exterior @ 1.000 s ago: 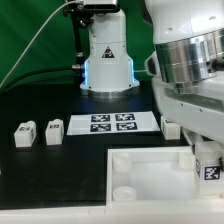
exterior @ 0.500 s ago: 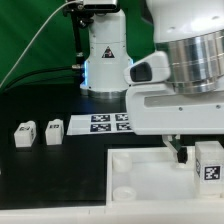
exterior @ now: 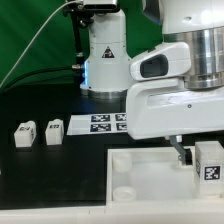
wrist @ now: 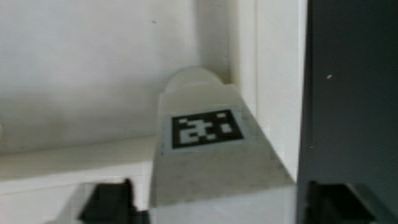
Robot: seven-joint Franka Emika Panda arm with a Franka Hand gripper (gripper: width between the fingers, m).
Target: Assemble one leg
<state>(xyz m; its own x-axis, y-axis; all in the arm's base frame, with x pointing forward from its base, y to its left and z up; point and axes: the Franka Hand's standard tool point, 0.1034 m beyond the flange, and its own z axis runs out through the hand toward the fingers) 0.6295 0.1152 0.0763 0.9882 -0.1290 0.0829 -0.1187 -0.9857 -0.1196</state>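
Seen from outside: wrist rotated over the last second, fingers [exterior: 187, 157] now low over the white panel [exterior: 135, 170] at the exterior view's right, about to grip the leg [exterior: 209, 163]. Three spare blocks [exterior: 38, 133] left on the counter [exterior: 40, 90]. From the wrist: fingers closing around that tagged leg [wrist: 210, 150], panel behind.

leg [exterior: 210, 160] [wrist: 217, 150] | white chunky block, square tag | upright over white panel's right end, exterior view
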